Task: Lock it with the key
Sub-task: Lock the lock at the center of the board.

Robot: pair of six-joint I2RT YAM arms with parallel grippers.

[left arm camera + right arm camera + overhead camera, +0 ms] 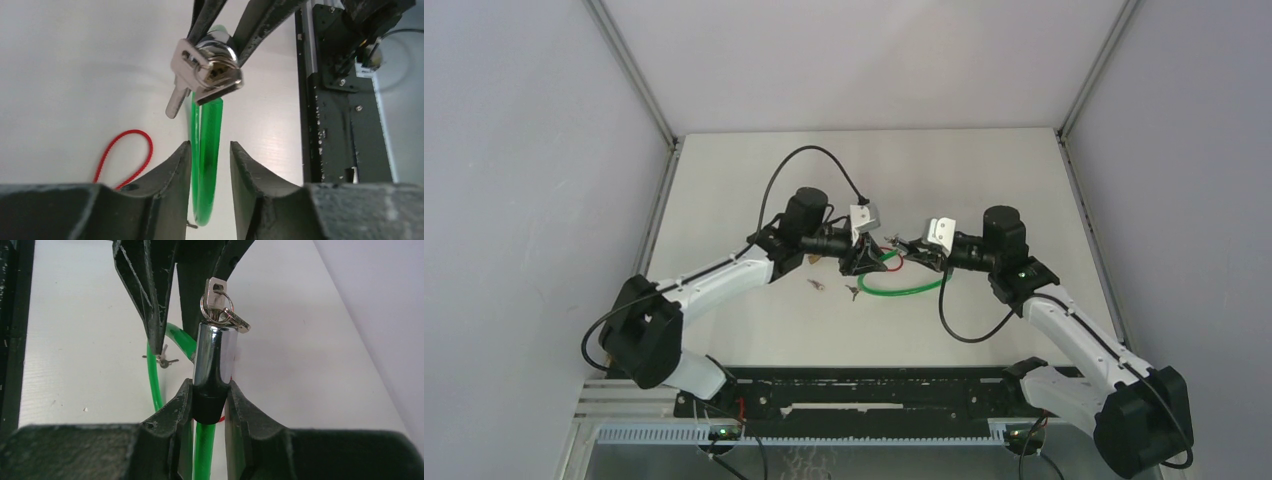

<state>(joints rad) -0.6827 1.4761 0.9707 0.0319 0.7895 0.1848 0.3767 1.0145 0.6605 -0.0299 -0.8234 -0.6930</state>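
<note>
Nearest us, the left arm (pixel 724 275) reaches from 7 o'clock toward the centre of the table (pixel 984 170), with its wrist pointing to 3 o'clock. We find the left gripper (pixel 210 147) with jaws apart and nothing between them, just short of the key (pixel 215 290). We note the lock cylinder (pixel 215 355) held above the table's centre, its long axis running 3 to 9 o'clock and its keyed end toward 9. We find the right gripper (pixel 209 387) clamped on its black end. The right arm (pixel 1074 325) extends from 5 o'clock.
</note>
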